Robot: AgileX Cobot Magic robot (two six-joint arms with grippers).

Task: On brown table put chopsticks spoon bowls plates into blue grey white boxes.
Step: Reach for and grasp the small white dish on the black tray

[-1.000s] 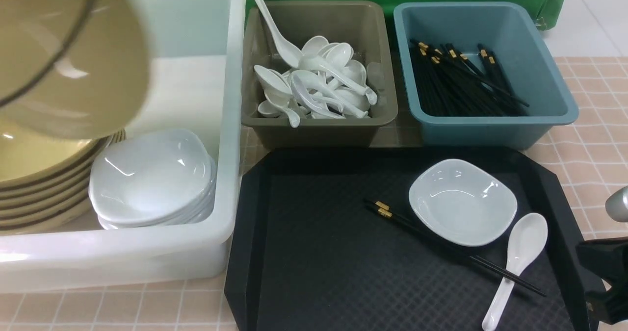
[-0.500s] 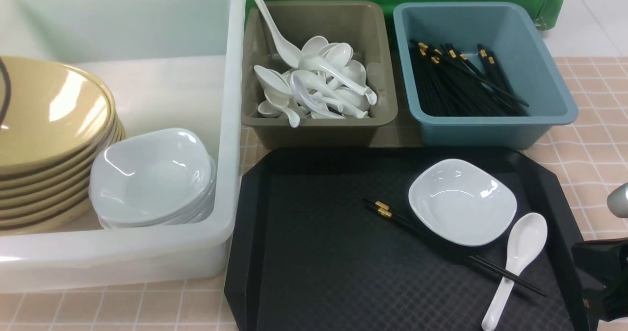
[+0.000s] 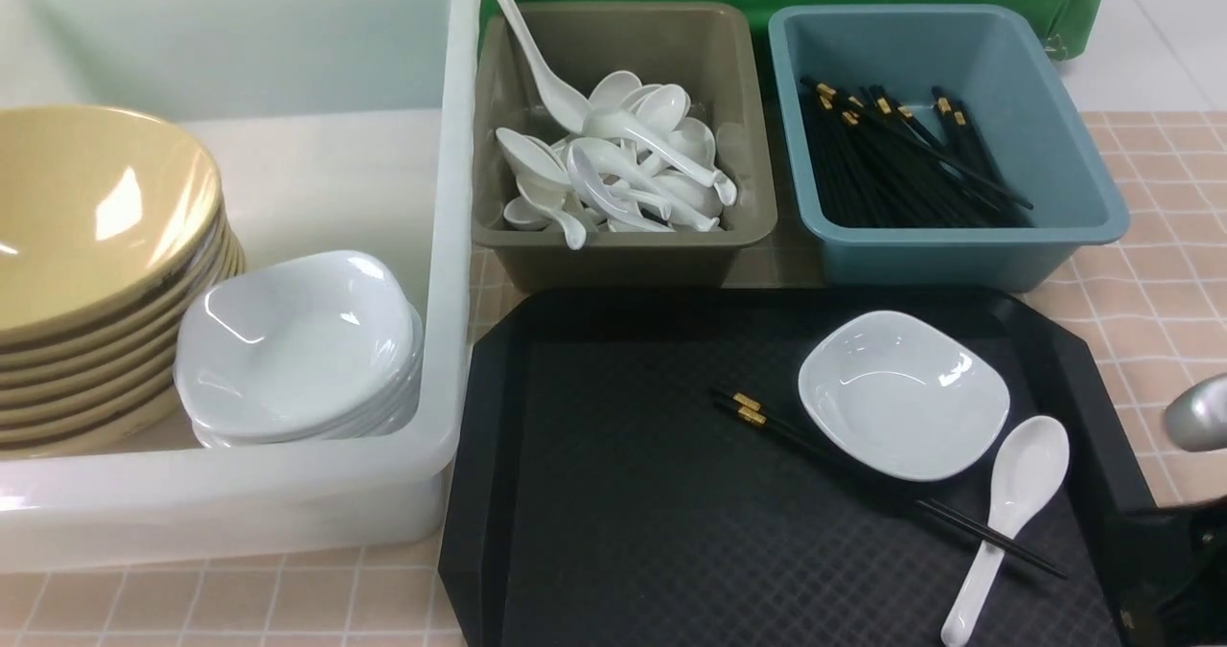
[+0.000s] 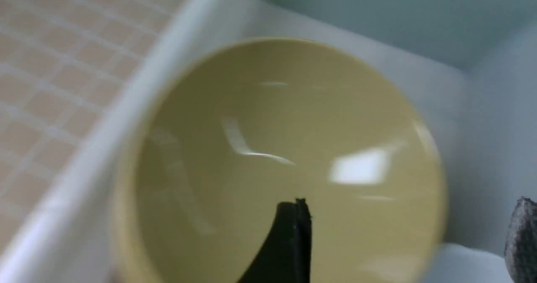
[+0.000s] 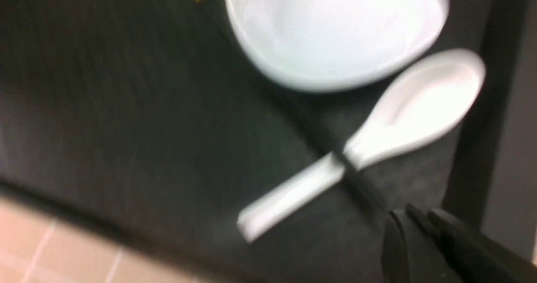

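Right claw [image 5: 420,212], together, hovering at tray [image 3: 498,388] corner; chopsticks [image 3: 750,410] lying across spoon [image 3: 1026,465] handle, so lifting spoon is risking dragging them.

The front camera looks forward over the bench [image 3: 1179,273], taking in white tub [image 3: 460,196] and black tray [image 3: 623,513]. The left wrist camera hangs close above the tub's top bowl [image 4: 272,140], the right close over the tray's spoon [image 5: 419,102] and plate [image 5: 335,35]; the front view shares both.

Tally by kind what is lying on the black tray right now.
white plate: 1
white spoon: 1
black chopsticks: 2
Total: 4
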